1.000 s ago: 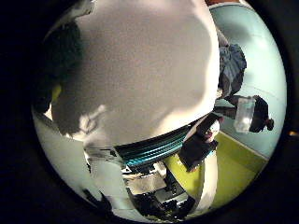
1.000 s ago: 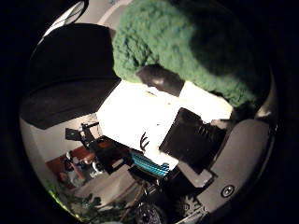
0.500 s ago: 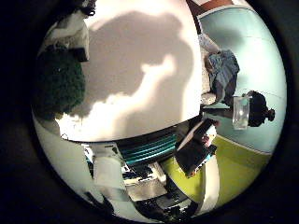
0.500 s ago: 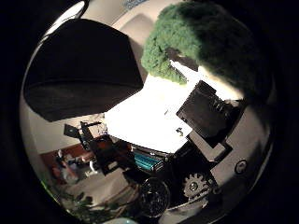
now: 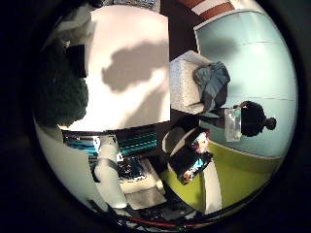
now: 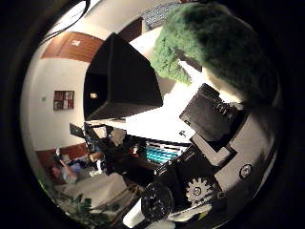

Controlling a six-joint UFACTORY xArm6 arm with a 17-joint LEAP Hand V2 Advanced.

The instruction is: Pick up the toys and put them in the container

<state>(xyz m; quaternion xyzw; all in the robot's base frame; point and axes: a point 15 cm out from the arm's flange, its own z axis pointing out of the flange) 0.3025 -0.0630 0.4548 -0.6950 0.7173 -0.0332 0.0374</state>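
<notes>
Fingers [image 6: 209, 114] curled round the green plush toy [image 6: 214, 43]: keep the hold firm while carrying it over the black container [image 6: 121, 81].

fuzzy green plush toy [image 6: 217, 45] partly behind the white-and-black hand [image 6: 214, 143], black box container [image 6: 119, 78] inside too dark

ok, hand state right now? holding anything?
Right hand: shut on the green plush toy, carried near the black container.
</notes>
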